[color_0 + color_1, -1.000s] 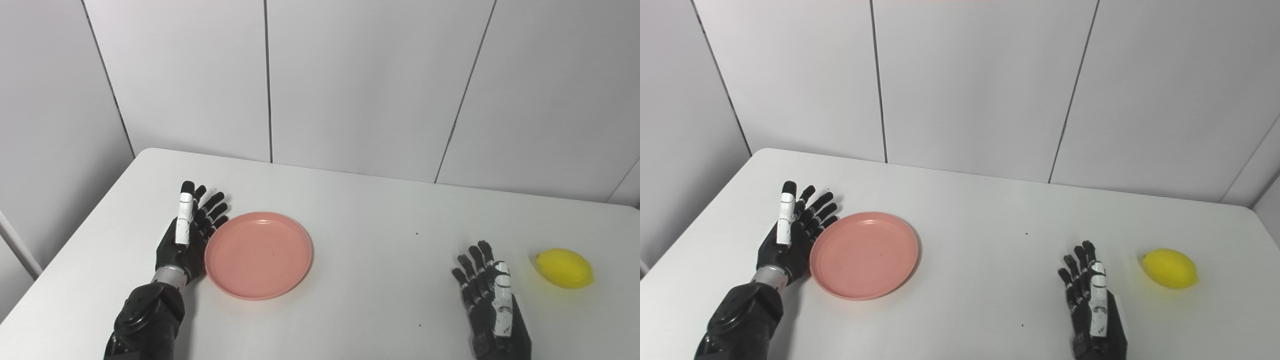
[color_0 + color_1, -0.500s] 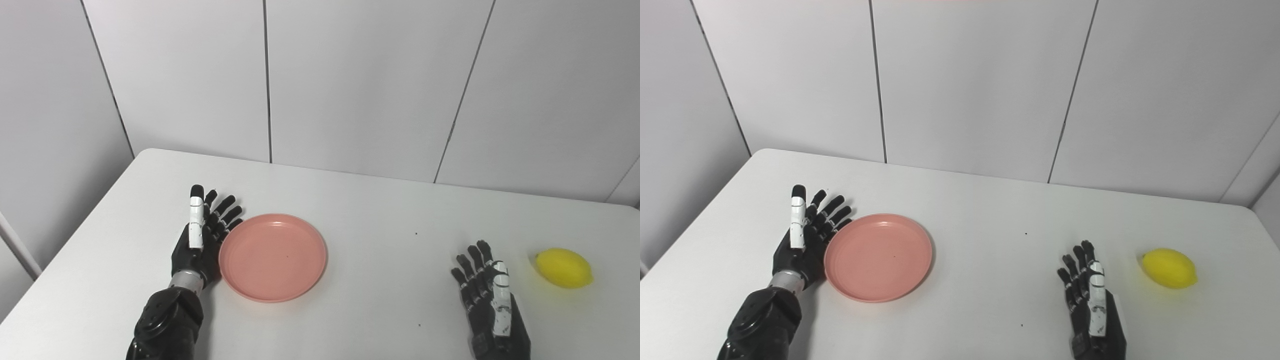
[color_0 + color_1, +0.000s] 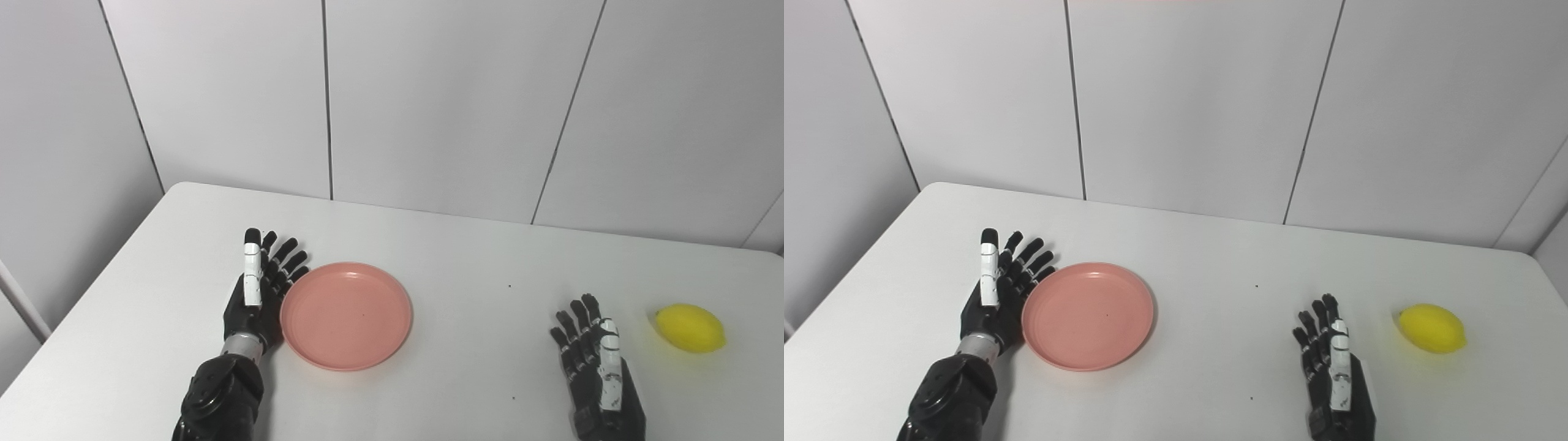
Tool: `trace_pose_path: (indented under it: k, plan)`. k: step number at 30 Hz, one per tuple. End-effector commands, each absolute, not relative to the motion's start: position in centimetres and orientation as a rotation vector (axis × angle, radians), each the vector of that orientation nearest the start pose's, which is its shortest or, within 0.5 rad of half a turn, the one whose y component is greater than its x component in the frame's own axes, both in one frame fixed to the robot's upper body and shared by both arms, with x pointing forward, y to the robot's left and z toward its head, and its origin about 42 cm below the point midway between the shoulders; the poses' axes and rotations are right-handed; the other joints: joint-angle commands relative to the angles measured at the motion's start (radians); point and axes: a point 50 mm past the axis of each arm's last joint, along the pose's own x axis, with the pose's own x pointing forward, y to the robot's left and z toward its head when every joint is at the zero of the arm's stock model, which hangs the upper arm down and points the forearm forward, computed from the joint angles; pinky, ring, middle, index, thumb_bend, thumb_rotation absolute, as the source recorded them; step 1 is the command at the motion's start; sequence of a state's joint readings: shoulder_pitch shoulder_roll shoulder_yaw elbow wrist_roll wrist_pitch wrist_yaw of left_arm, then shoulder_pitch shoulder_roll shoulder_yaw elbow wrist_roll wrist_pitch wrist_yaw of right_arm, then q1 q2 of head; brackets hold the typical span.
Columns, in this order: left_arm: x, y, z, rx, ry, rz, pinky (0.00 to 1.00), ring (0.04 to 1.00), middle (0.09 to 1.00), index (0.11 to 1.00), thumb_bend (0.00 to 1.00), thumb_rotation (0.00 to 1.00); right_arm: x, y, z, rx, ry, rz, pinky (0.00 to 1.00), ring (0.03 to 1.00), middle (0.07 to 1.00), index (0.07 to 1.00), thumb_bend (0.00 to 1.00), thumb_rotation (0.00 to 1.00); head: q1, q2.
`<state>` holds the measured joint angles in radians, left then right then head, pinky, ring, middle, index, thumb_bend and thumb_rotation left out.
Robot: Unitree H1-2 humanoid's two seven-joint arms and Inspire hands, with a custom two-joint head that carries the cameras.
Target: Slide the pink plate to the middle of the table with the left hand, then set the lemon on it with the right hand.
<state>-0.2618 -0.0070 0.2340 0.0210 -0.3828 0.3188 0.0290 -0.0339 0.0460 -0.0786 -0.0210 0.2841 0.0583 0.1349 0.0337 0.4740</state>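
Pink plate (image 3: 346,316), rim against left hand (image 3: 254,295)

The black robotic left hand (image 3: 257,294) stands edge-on against the round pink plastic plate (image 3: 346,315), so its palm and the contact with the plate's left rim are hidden. Both dark forearms are cut off by the bottom edge. The white table (image 3: 465,257) runs out of view at the bottom and right edges.
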Motion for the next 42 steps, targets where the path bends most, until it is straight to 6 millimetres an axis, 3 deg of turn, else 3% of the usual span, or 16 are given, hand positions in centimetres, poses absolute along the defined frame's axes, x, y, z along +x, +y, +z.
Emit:
trace_pose_path:
  k: [1,14,20,25,33,42]
  plan:
    - [36.2,23.7,14.6,-0.424,0.062,0.069,0.87,0.879,0.912,0.967,0.8,0.91,27.6,-19.6,7.5,0.369,0.1,0.056,0.97,0.959,1.0,1.0,0.68,0.92,-0.004,0.002]
    - [36.2,22.5,14.0,-0.438,0.085,0.049,0.87,0.87,0.895,0.988,0.81,0.9,28.0,-18.7,7.7,0.362,0.1,0.046,0.93,0.937,0.999,0.989,0.71,0.91,-0.073,0.012]
    - [36.2,22.6,14.2,-0.442,0.082,0.025,0.83,0.875,0.901,0.986,0.79,0.91,28.2,-17.7,8.0,0.347,0.093,0.03,0.91,0.926,0.988,0.976,0.72,0.89,-0.143,0.025]
    - [36.3,22.8,14.3,-0.44,0.081,0.012,0.86,0.887,0.91,0.996,0.79,0.92,28.5,-16.7,8.2,0.35,0.09,0.002,0.91,0.918,0.973,0.958,0.72,0.87,-0.208,0.037]
    - [36.3,23.2,14.4,-0.441,0.083,-0.003,0.9,0.907,0.938,0.999,0.79,0.91,28.9,-15.8,8.3,0.328,0.073,-0.039,0.99,0.96,0.972,0.947,0.73,0.87,-0.256,0.041]
    - [36.2,23.2,14.2,-0.454,0.094,-0.022,0.9,0.912,0.937,1.0,0.79,0.9,29.3,-15.3,8.2,0.266,0.085,-0.135,0.99,0.927,0.932,0.895,0.79,0.88,-0.279,0.036]
